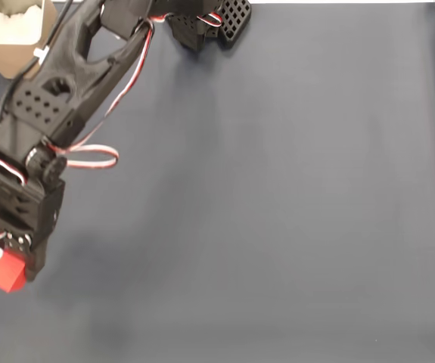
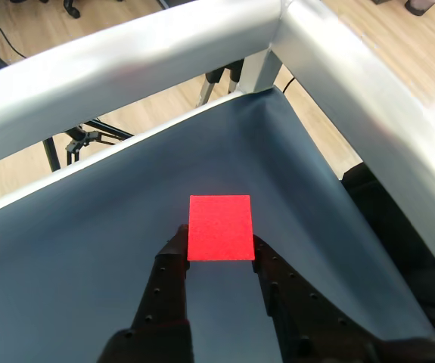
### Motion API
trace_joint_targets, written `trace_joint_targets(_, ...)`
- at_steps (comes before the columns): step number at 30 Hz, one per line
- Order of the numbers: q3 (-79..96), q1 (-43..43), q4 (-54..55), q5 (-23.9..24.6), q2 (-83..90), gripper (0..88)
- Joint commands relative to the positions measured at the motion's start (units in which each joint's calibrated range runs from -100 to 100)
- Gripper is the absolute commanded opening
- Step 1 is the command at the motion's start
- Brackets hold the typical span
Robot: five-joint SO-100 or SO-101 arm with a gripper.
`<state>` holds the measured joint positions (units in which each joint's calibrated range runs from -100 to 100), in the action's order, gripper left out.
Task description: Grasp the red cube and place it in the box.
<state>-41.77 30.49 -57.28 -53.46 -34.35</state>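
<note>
Red cube (image 2: 219, 227), sat at centre of the wrist view between the two black fingers (image 2: 173, 261), one flat side against each, top face matte and evenly lit. In the fixed view, same cube (image 1: 7, 274) at lower left of the frame, partly covered by the arm's head, above the dark grey mat (image 1: 278, 212). Gripper (image 2: 219, 243) closed on the cube, fingertips pressed to opposite side faces near the block's nearer edge; already lifted off the mat.

Judged light and rigid: small plain block, sharp edges, no give expected under the jaws. Matte faces likely to offer fair friction, not slippery. Nothing fragile about it. Best taken by two parallel flat sides, square on and near mid-height, as looked the case here; a hold across corners or close to an edge would risk twisting out.

Further out: box (image 1: 13, 34) at upper left of the fixed view, tan walls, white material inside, partly hidden behind the arm (image 1: 58, 98), well apart from the cube. Red and white wires (image 1: 96, 155) looped beside the arm. Silver frame rail (image 2: 126, 68) across the top of the wrist view, wooden floor beyond
</note>
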Motion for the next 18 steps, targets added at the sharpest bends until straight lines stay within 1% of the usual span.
trace_joint_targets(1, -0.6, 2.0, -6.0, 0.6, 9.7, 0.8)
trace_joint_targets(9, 5.5, 6.0, -9.8, 1.2, 20.0, 0.9)
trace_joint_targets(18, 17.4, 11.4, -7.4, 0.6, 30.6, 1.3)
